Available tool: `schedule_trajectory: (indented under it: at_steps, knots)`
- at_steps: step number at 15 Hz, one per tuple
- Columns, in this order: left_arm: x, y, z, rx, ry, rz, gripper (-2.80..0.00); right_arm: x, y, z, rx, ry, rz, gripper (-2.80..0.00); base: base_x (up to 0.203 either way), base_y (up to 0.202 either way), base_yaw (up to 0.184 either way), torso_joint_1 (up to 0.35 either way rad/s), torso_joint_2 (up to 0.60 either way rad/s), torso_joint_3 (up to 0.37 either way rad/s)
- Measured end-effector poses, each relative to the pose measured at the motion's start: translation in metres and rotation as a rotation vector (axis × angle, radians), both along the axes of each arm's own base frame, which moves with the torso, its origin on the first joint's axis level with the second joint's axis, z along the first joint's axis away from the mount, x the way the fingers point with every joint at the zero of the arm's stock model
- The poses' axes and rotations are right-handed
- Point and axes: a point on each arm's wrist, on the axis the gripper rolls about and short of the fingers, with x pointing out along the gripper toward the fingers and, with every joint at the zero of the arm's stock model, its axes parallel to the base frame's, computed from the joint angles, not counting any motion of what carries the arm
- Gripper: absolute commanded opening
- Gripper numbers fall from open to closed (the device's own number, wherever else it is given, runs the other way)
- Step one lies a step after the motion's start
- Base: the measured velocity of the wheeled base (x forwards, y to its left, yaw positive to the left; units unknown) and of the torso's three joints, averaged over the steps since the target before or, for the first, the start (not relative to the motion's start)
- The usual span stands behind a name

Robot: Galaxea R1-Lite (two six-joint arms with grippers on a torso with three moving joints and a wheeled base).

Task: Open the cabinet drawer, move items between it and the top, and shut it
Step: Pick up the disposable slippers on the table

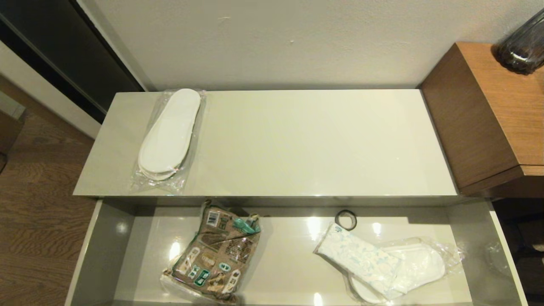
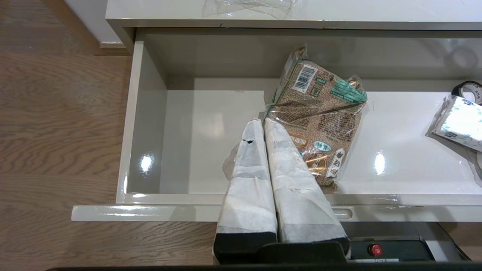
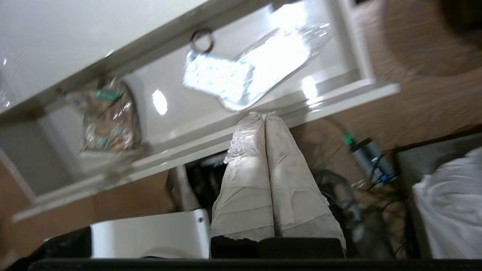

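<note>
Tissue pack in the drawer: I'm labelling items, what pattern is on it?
Tissue pack: white with a faint pale blue-green print, clearest in the head view.

You have open room across the top [image 1: 306, 140] from centre toward 3 o'clock; bagged slippers [image 1: 170, 131] block 9 o'clock. In the drawer [image 1: 289, 259], the middle lane between the snack bag [image 1: 216, 255] and tissue pack [image 1: 361, 259] is free.

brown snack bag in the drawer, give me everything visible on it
The brown snack bag is a crinkly, glossy plastic pouch printed in brown, with green and white label patches and a white barcode panel near its far end. It lies flat on the floor of the open drawer, left of centre, slightly skewed, its far end near the drawer's back. It looks creased and sealed. Nothing else touches it in the head view.
</note>
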Motion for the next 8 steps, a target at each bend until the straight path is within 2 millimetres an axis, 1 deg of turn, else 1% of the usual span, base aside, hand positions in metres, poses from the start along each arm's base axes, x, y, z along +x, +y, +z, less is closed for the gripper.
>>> schedule_trajectory:
  at_steps: [1, 2, 3, 4, 5, 6, 7, 8]
  knots:
    - [0.0, 0.0, 0.0, 0.001, 0.0, 0.0, -2.8, -0.021, 0.004, -0.006, -0.03, -0.034, -0.012, -2.8, 0.0, 0.0, 0.0, 0.0, 0.0, 0.0]
    - [0.0, 0.0, 0.0, 0.001, 0.0, 0.0, -2.8, -0.038, 0.008, -0.017, -0.074, -0.057, -0.014, -2.8, 0.0, 0.0, 0.0, 0.0, 0.0, 0.0]
    - [0.0, 0.0, 0.0, 0.001, 0.0, 0.0, -2.8, -0.053, 0.012, -0.033, -0.126, -0.061, -0.014, -2.8, 0.0, 0.0, 0.0, 0.0, 0.0, 0.0]
    - [0.0, 0.0, 0.0, 0.001, 0.0, 0.0, -2.8, -0.064, 0.015, -0.054, -0.176, -0.065, -0.018, -2.8, 0.0, 0.0, 0.0, 0.0, 0.0, 0.0]
    - [0.0, 0.0, 0.0, 0.001, 0.0, 0.0, -2.8, -0.072, 0.017, -0.075, -0.223, -0.082, -0.027, -2.8, 0.0, 0.0, 0.0, 0.0, 0.0, 0.0]
    - [0.0, 0.0, 0.0, 0.001, 0.0, 0.0, -2.8, -0.075, 0.017, -0.094, -0.266, -0.106, -0.036, -2.8, 0.0, 0.0, 0.0, 0.0, 0.0, 0.0]
    - [0.0, 0.0, 0.0, 0.001, 0.0, 0.0, -2.8, -0.073, 0.017, -0.112, -0.31, -0.144, -0.047, -2.8, 0.0, 0.0, 0.0, 0.0, 0.0, 0.0]
    - [0.0, 0.0, 0.0, 0.001, 0.0, 0.0, -2.8, -0.068, 0.017, -0.125, -0.352, -0.2, -0.064, -2.8, 0.0, 0.0, 0.0, 0.0, 0.0, 0.0]
